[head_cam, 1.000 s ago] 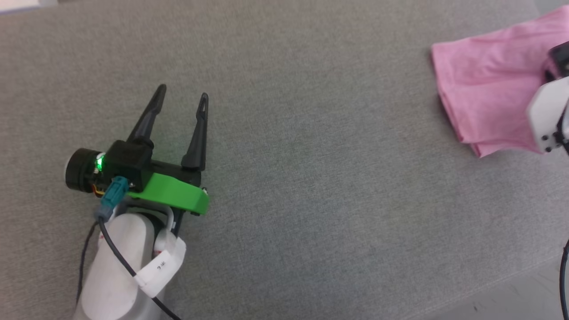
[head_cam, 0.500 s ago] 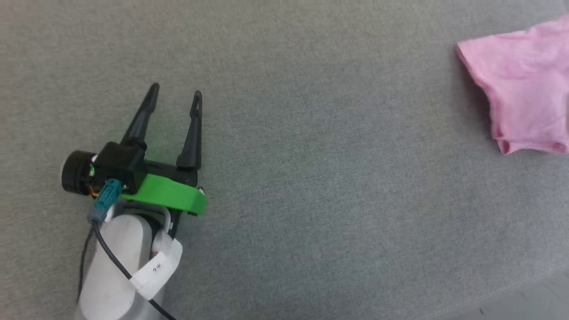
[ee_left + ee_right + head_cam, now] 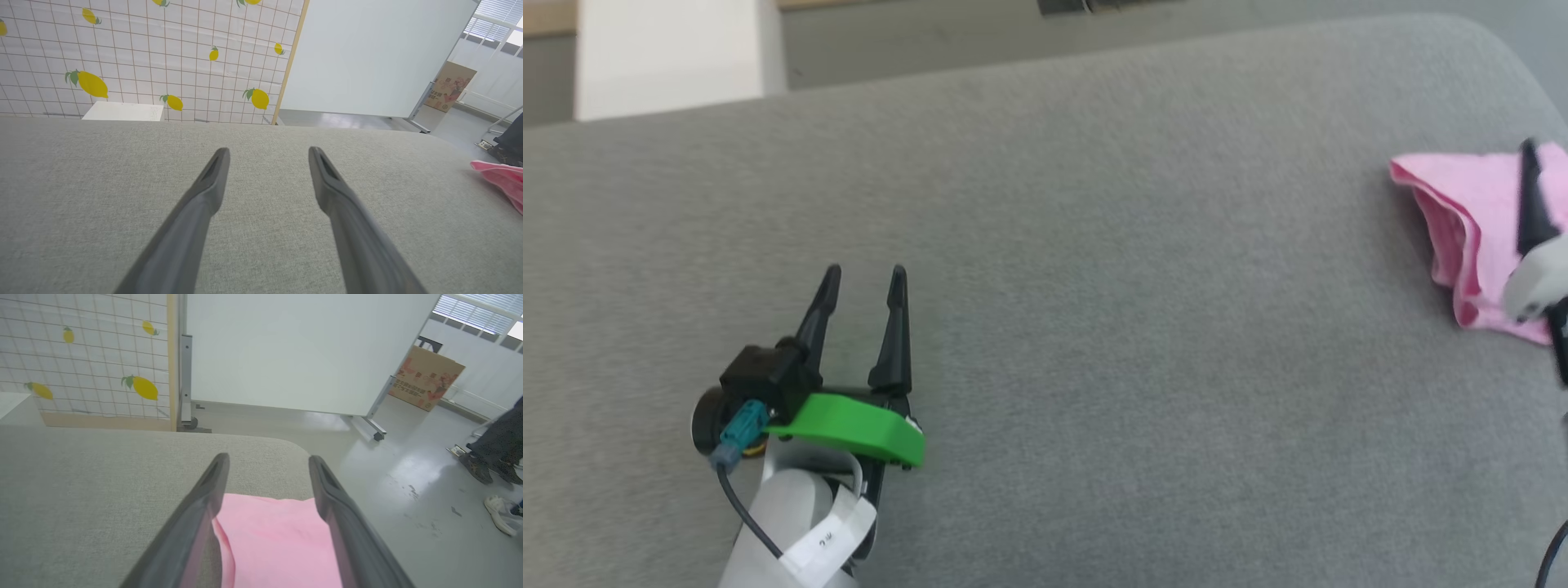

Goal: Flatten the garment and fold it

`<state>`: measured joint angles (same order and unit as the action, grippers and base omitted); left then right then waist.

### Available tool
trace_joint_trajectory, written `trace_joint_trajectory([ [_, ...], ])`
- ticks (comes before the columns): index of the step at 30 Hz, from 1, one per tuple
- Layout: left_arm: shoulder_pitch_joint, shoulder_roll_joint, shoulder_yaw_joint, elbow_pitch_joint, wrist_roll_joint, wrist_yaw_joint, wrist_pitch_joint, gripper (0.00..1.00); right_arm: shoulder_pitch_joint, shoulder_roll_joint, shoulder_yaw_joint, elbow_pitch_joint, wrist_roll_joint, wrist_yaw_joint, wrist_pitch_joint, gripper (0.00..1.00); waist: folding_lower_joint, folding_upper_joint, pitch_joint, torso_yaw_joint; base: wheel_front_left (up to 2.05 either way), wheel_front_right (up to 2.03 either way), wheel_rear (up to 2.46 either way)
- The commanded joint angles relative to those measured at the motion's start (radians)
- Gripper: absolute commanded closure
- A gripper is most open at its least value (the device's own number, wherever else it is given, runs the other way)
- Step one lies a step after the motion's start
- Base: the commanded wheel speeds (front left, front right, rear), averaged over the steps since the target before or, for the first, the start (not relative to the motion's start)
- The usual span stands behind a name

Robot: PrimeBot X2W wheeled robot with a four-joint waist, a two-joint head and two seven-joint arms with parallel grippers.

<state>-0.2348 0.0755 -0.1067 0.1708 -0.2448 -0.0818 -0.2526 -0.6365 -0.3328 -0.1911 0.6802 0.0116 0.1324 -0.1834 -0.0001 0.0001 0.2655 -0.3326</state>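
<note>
Garment lies under right hand (spread wide, not clamping it) at grey cushion edge; left hand spread, well away.

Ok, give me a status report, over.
Left hand open over grey fabric surface. Right hand open over light pink thin-fabric shorts, lying in layers near right corner. Person's feet on floor beyond.

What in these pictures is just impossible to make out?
- The garment: head view, cut off by the right edge and partly behind the right gripper, so its fold is unclear.
- A person: right wrist view, cut off above the legs by the right edge.
- Cardboard box print: right wrist view, too small and blurred.
</note>
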Motion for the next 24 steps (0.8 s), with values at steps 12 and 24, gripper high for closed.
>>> trace_joint_trajectory([
  [12,0.081,-0.02,0.003,0.026,-0.035,-0.008,-0.009,0.0,0.375,0.135,0.074,-0.425,0.191,-0.002,-0.03,0.0,0.0001,-0.0001,-0.188,0.181,0.0,0.0,0.0],
  [24,0.131,-0.025,-0.009,0.03,-0.042,0.007,-0.009,0.0,0.563,0.224,0.107,-0.569,0.155,-0.002,-0.019,0.0,0.0001,-0.0001,-0.221,0.234,0.0,0.0,0.0],
])
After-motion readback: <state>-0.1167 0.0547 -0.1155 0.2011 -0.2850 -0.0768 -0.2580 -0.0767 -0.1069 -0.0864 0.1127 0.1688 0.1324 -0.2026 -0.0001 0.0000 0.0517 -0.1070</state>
